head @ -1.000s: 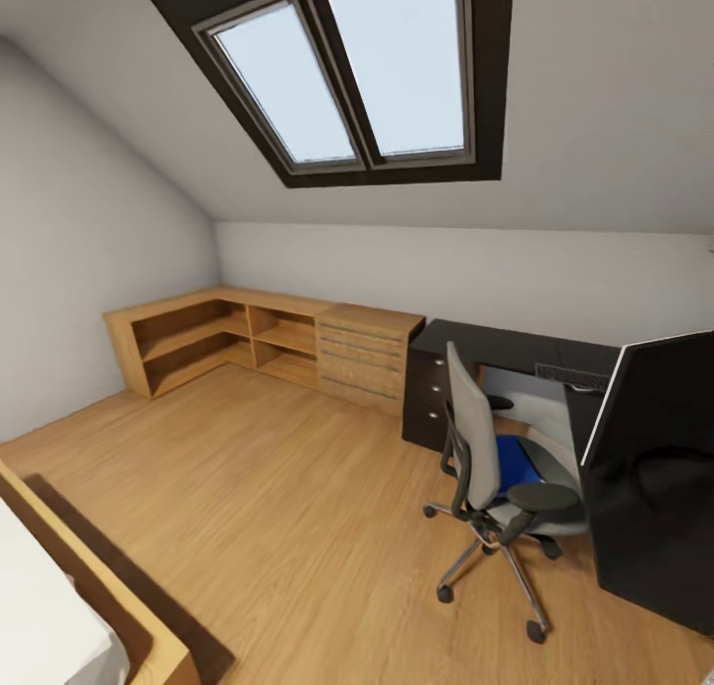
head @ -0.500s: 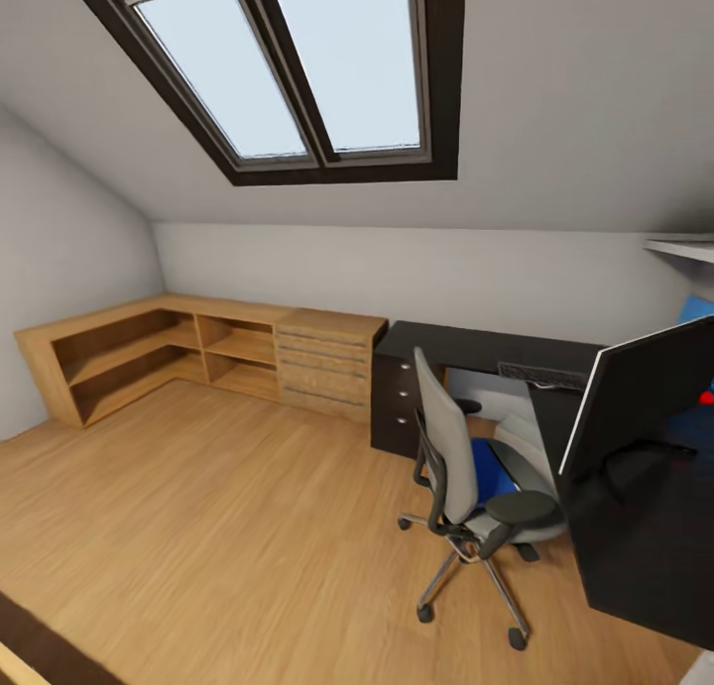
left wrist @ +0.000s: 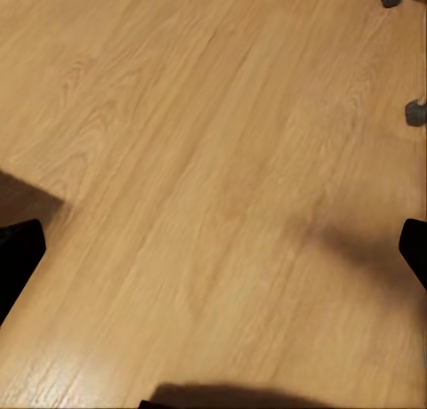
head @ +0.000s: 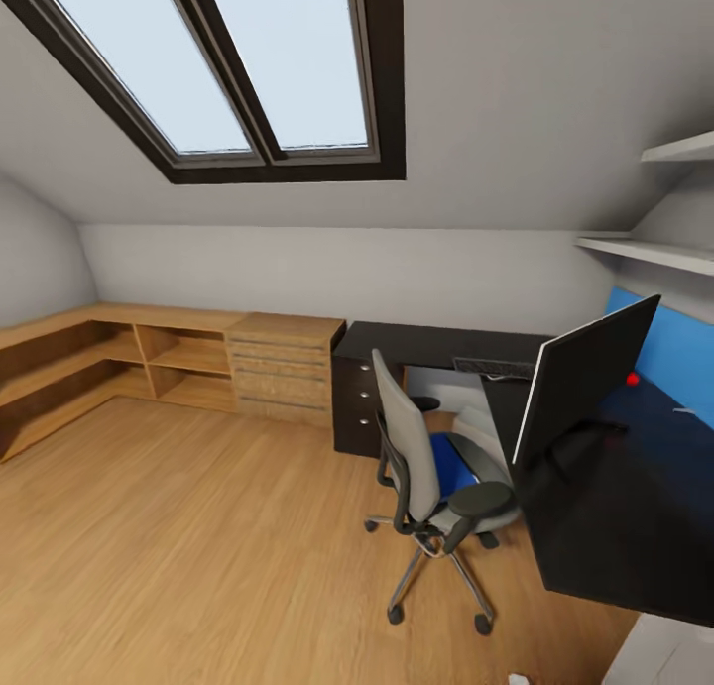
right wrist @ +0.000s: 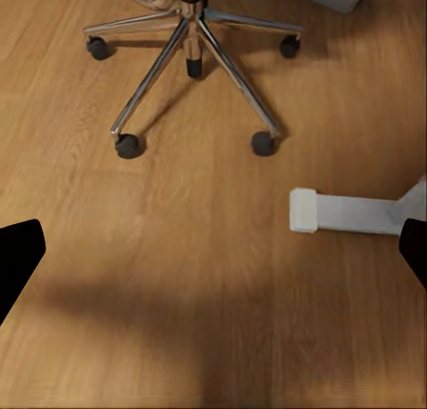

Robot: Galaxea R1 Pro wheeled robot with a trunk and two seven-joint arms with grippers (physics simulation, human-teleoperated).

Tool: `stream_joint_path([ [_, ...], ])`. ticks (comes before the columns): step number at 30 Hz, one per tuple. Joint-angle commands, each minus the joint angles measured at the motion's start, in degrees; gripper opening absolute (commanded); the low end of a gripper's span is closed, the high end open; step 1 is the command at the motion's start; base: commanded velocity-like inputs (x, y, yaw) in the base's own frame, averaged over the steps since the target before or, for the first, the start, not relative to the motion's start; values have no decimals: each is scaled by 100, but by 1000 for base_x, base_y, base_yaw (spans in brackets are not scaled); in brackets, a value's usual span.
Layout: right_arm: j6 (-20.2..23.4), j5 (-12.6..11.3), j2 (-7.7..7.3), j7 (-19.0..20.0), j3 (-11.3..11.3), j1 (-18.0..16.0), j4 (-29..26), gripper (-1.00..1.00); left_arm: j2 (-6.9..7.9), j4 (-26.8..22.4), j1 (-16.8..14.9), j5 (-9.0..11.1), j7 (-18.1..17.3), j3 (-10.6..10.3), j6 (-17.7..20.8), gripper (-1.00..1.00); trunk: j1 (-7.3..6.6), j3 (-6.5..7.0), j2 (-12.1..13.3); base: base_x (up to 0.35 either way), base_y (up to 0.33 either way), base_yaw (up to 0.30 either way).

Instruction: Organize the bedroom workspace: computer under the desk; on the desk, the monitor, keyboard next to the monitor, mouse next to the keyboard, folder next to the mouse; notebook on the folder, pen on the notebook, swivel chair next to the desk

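Observation:
The grey swivel chair (head: 421, 467) stands on the wood floor in front of the black L-shaped desk (head: 436, 340). A blue folder (head: 453, 465) lies on its seat. On the desk's right wing the wide monitor (head: 580, 380) stands tilted, with the black keyboard (head: 496, 368) behind it. A light grey box, likely the computer (head: 484, 429), sits under the desk, partly hidden by the chair. My left gripper (left wrist: 213, 258) hangs open over bare floor near two chair casters (left wrist: 414, 113). My right gripper (right wrist: 213, 253) is open above the floor beside the chair's chrome base (right wrist: 191, 31).
A dark drawer pedestal (head: 355, 398) closes the desk's left end, with a light wood cabinet (head: 283, 363) and low shelving (head: 59, 368) along the wall. A white desk leg foot (right wrist: 347, 212) rests on the floor. A small red object (head: 633, 379) lies on the desk by a blue panel (head: 679, 353). Wall shelves (head: 645, 249) hang above.
The whole head view has swung to the right: the bed corner left the picture, and the blue panel and wall shelves came in. The chair and desk things have not moved.

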Motion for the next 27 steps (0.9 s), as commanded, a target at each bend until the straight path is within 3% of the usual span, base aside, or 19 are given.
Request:
stream_joint_path([
  [1,-20,-33,5,14,-1,-6,6,100,-1,1,-3,2,1,14,-17,100,2,-7,-4,243,102,-300],
  [16,-14,-33,-1,29,-1,-6,6,100,-1,-1,-3,-1,2,14,-18,100,2,-9,-4,196,157,-294],
  [27,17,-41,-4,14,-4,-6,175,100,-1,0,-3,-8,2,4,-15,100,2,-11,-4,259,151,-43],
])
